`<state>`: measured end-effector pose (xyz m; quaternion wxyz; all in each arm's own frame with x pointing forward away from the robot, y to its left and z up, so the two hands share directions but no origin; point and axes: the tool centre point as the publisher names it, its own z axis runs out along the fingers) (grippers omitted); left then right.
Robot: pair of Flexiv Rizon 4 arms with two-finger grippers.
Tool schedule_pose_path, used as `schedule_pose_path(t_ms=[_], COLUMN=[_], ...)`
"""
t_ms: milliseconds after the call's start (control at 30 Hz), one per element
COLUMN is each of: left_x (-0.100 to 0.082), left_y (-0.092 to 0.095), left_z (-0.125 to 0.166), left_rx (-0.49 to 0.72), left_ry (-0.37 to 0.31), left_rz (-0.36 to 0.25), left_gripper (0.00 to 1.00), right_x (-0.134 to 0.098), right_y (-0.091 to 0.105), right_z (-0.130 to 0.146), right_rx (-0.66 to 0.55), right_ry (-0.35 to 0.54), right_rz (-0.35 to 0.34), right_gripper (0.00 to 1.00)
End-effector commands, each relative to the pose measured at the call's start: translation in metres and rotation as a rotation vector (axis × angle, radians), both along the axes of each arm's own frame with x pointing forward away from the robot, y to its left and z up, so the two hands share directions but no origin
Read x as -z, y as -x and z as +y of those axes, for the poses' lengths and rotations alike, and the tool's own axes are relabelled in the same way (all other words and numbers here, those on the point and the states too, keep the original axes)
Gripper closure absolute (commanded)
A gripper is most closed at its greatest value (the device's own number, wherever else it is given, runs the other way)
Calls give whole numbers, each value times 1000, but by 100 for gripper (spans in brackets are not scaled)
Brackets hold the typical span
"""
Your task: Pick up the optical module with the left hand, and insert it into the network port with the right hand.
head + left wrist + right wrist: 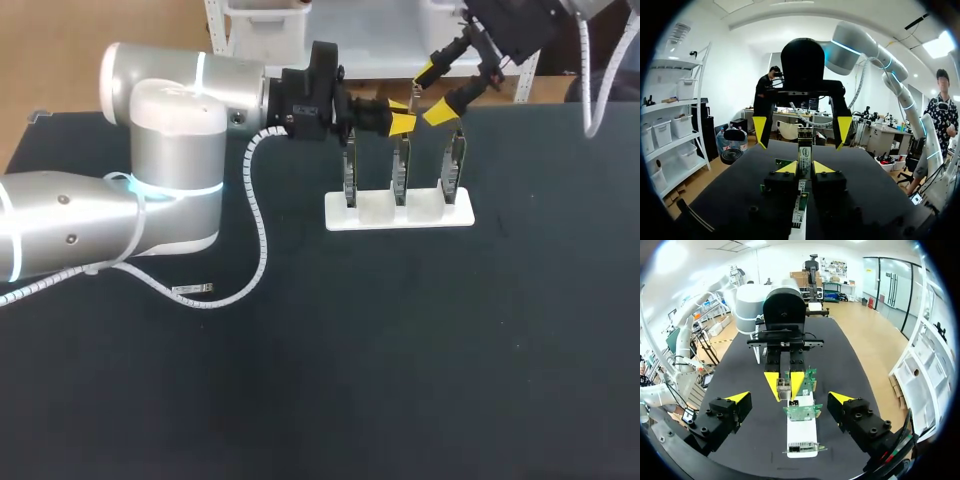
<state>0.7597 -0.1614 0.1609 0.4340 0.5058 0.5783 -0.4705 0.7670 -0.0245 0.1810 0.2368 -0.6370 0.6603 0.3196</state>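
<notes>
Yellow-tipped left gripper (805, 168): clamped on optical module (804, 155) — hold it level.
Right gripper (789, 397): fingers spread wide — you centre it, then close squarely.

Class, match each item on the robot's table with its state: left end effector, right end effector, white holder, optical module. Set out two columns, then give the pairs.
1 left end effector
2 right end effector
3 white holder
4 optical module

A resting flat on the table
B open, holding nothing
C clamped from two sides
D shut on the module

Pairs: 1-D, 2-B, 3-A, 4-C
</notes>
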Motion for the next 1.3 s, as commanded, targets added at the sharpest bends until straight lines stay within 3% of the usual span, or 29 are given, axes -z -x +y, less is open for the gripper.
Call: schedule_pose_path(t_ms=[33,1300], left_x=[0,0], left_y=[-2,-2], left_z=[-1,-1], left_rx=[2,2], left_ry=[0,0], left_rz=[0,0], left_gripper=[100,100], right_x=[-2,-10], right_y=[-5,5], right_z=[6,10], right_rx=[-18,-16], right_ry=[-6,-3], right_rz=[3,-16], right_gripper=[0,0])
